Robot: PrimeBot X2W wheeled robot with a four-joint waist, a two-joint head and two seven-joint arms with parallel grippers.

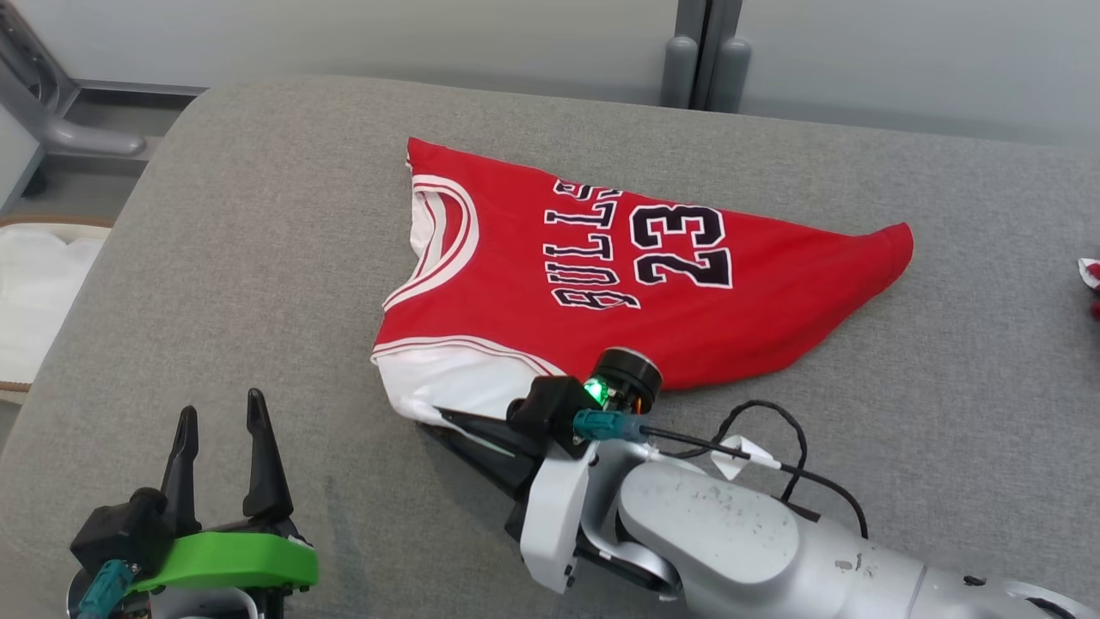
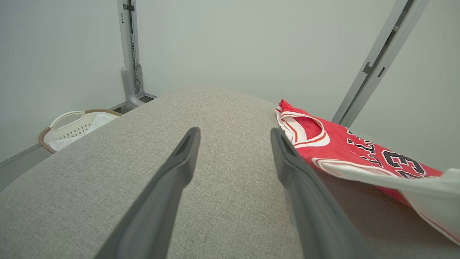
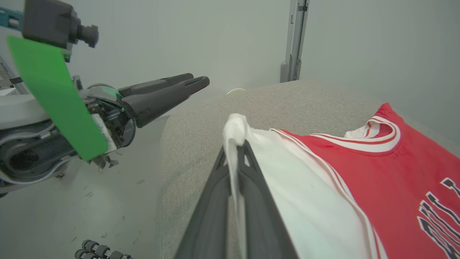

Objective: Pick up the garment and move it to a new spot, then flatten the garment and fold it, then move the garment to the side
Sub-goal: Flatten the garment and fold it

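Note:
The garment [image 1: 601, 275] is a red jersey with white sleeves and trim and black "BULLS 23" lettering, lying spread on the grey cushioned surface [image 1: 258, 258]. My right gripper [image 1: 443, 419] is shut on the jersey's white near-left corner; in the right wrist view its fingers pinch a bunched white fold [image 3: 235, 133] of the garment [image 3: 377, 172], lifted slightly. My left gripper [image 1: 219, 430] stands open at the lower left, apart from the jersey, nothing between its fingers [image 2: 179, 169]. The left wrist view shows the garment [image 2: 341, 144] to its right.
A white laundry basket [image 2: 68, 127] sits on the floor off the surface's left edge, also seen as the basket [image 1: 39, 284] in the head view. Grey posts [image 1: 700, 52] stand behind. A small red-and-white item [image 1: 1090, 279] lies at the far right edge.

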